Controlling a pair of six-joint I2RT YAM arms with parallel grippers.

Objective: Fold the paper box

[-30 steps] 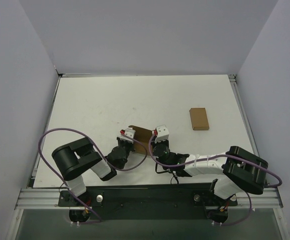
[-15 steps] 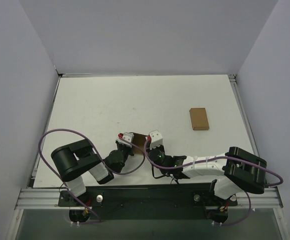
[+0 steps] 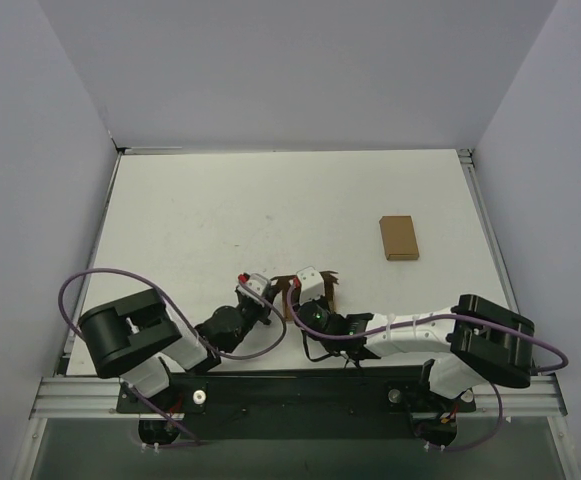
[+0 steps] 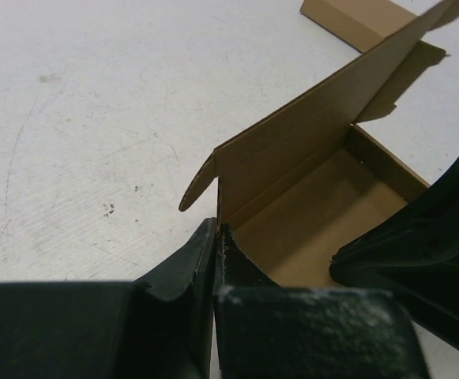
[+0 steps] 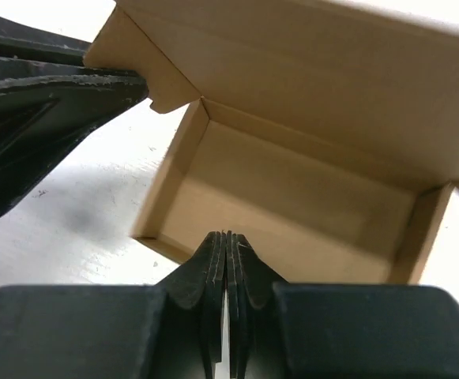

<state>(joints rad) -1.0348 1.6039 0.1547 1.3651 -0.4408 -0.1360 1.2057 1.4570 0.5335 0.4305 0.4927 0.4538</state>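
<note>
so the paper box (image 5: 292, 197) sits open mid near edge of the worktop (image 3: 220, 200), left hand (image 4: 215, 237) pinched on the lid's edge and right hand (image 5: 227, 245) closed over the box, I'd brace one side and crease slowly

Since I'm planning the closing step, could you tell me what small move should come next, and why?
Probably open the right gripper and move it to the box's near wall to grip it. The paper box sits formed but open, lid standing upright along its back edge, while the left gripper pinches its lid and the right holds nothing; the left gripper could hold it alone.
</note>
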